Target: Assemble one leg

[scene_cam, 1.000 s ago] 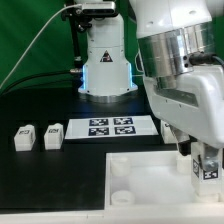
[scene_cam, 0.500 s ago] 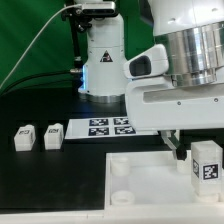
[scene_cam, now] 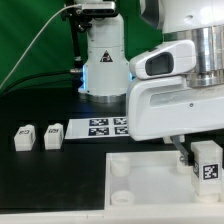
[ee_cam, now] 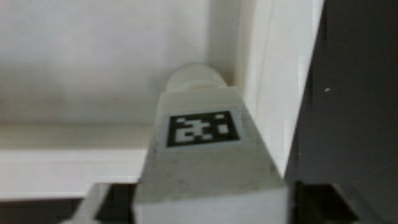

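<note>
**Tool clamped on one leg over the white panel**

In the exterior view, a short row of spare small white blocks (scene_cam: 24, 138) with black-and-white tags stands at 9 o'clock on the black surface (scene_cam: 60, 175), well apart from the arm. Nearer the centre lies the thin flat white marker board (scene_cam: 108, 126), its printed tags facing up. Behind it, at 12 o'clock, rises the white robot base (scene_cam: 104, 60).

From 6 to 5 o'clock the large white square panel (scene_cam: 150, 182) lies flat on the surface, with two round sockets (scene_cam: 120, 167) showing along its 9 o'clock edge.

The arm's bulky white wrist housing (scene_cam: 175, 95) fills the 3 o'clock side. Beneath it, at 4 o'clock, the tool (scene_cam: 206, 148) is clenched on the small white plastic block-like leg (scene_cam: 207, 165). The leg is held upright above the panel's 3 o'clock part, with its black-and-white square tag turned towards the camera.

The wrist view shows the same leg (ee_cam: 210, 130) pinched between the two dark fingers (ee_cam: 116, 200). Its tagged face looks into the lens and its far end points at a round socket in the white panel's corner, just beside the black surface (ee_cam: 356, 100). I cannot tell whether the leg's end touches the panel or hangs just clear of it.
</note>
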You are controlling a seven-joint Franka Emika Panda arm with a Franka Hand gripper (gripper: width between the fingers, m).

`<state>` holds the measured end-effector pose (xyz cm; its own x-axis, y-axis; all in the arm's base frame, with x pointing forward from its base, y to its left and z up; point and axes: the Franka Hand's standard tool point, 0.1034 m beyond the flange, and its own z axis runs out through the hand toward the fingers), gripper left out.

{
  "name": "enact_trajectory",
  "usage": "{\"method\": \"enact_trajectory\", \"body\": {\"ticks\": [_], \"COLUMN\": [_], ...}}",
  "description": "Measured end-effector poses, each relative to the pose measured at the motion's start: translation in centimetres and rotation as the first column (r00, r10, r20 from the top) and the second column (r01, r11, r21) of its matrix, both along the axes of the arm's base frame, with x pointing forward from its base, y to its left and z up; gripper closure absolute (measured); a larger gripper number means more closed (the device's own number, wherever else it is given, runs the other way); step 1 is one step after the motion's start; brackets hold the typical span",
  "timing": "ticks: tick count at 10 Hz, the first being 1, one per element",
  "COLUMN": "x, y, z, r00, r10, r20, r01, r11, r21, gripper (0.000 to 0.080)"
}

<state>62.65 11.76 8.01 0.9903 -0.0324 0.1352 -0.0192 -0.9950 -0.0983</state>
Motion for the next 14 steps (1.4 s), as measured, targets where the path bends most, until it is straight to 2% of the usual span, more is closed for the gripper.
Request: {"method": "enact_trajectory", "body": {"ticks": [3, 4, 5, 6, 7, 8, 9, 11, 12, 13, 14], "x": [0.03, 0.12, 0.02, -0.13, -0.27, -0.3, -0.32, -0.36, -0.36, -0.31, -0.2], "y": [-0.41, -0.7, -0.87, -0.91, -0.83, -0.97, -0.97, -0.84, -0.86, -0.76, -0.54], "z": [-0.06, -0.1, -0.24, -0.29, -0.38, -0.43, -0.44, -0.45, -0.47, -0.5, -0.52], "r00": [0.934, 0.821, 0.662, 0.468, 0.248, 0.112, 0.086, 0.122, 0.185, 0.342, 0.538], "r10": [-0.354, -0.563, -0.737, -0.863, -0.936, -0.948, -0.948, -0.946, -0.939, -0.905, -0.818], "r20": [-0.046, -0.094, -0.137, -0.189, -0.251, -0.297, -0.305, -0.301, -0.291, -0.252, -0.202], "r01": [0.356, 0.569, 0.748, 0.883, 0.969, 0.994, 0.996, 0.992, 0.983, 0.94, 0.842], "r11": [0.933, 0.82, 0.66, 0.464, 0.241, 0.102, 0.075, 0.112, 0.175, 0.334, 0.532], "r21": [0.045, 0.062, 0.069, 0.07, 0.059, 0.05, 0.046, 0.051, 0.062, 0.076, 0.089], "gripper": [0.0501, 0.0501, 0.0501, 0.0501, 0.0501, 0.0501, 0.0501, 0.0501, 0.0436, 0.0436, 0.0272]}}
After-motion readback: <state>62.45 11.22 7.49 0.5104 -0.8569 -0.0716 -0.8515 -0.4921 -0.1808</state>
